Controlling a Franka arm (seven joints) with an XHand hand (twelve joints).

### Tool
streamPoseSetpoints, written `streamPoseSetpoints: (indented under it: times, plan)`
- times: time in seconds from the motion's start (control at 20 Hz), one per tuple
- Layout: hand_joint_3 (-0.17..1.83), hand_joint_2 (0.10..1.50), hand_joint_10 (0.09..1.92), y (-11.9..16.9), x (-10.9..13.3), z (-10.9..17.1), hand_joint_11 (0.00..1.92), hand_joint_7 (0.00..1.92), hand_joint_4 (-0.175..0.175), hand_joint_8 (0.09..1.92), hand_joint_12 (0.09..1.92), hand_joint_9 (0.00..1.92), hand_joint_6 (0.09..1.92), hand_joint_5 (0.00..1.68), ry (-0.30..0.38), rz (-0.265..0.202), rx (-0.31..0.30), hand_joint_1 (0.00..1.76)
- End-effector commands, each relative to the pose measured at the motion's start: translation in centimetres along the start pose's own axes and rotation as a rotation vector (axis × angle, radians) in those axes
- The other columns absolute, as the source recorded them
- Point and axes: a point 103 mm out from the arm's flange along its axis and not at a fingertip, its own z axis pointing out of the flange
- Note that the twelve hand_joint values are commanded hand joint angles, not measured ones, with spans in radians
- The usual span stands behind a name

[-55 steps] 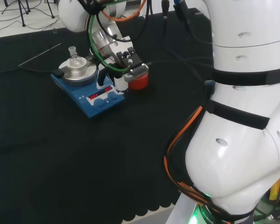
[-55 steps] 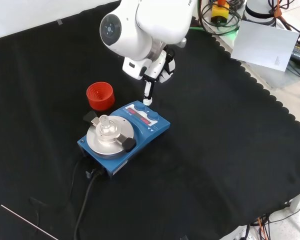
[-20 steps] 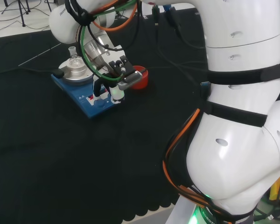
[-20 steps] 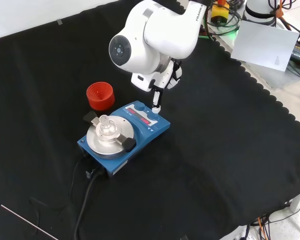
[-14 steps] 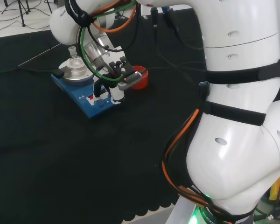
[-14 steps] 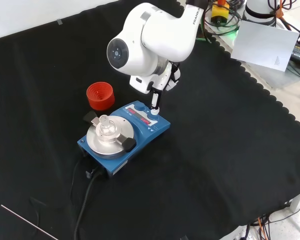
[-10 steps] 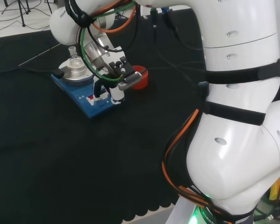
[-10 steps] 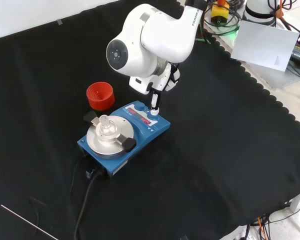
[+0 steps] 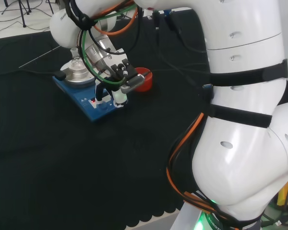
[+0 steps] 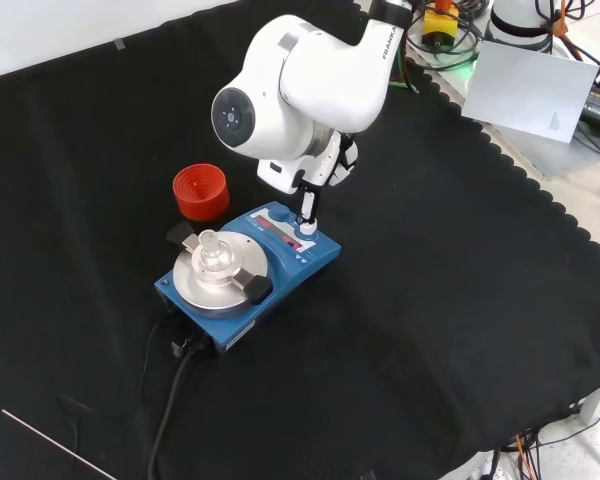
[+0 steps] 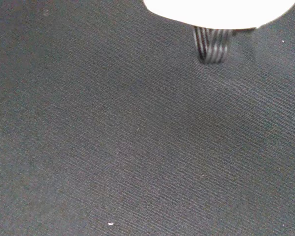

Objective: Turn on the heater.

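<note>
hand (image 10: 323, 165) poised over blue heater (image 10: 248, 262) control panel, one finger (image 10: 308, 206) extended at a slant down onto right-hand knob, presumably to switch on.

The head view looks from behind and above the arm's base, over the white arm links (image 9: 245, 120) at its right, across the black cloth (image 9: 62, 167). The front view faces back at the arm from the opposite side, high up, looking down on nearly the whole cloth (image 10: 460, 300). Both take in the blue heater (image 9: 93, 103) (image 10: 250, 270) and the red ribbed stand (image 9: 144, 79) (image 10: 200, 192). The wrist view sits very close above bare cloth (image 11: 137, 147).
</note>
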Motion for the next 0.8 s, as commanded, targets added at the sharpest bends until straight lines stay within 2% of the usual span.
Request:
streamPoseSetpoints:
  times: [0.05,0.25,0.5,0.8]
  plan:
    - [1.32,0.53,1.62,0.3,-0.1,0.2,1.7,1.73,-0.023,1.72,1.58,1.86,0.09,0.43,-0.005,0.001,0.005,1.51]
    - [1.32,0.53,1.62,0.0,-0.1,-0.1,1.7,1.73,-0.023,1.72,1.58,1.86,0.09,0.43,0.016,-0.011,-0.01,1.51]
    - [1.33,0.53,1.62,-1.5,0.7,-2.4,1.7,1.73,-0.023,1.72,1.58,1.86,0.09,0.44,0.017,-0.026,-0.062,1.51]
    - [1.33,0.53,1.62,-3.1,1.0,-4.0,1.7,1.73,-0.023,1.72,1.58,1.86,0.09,0.44,0.01,-0.02,-0.091,1.51]
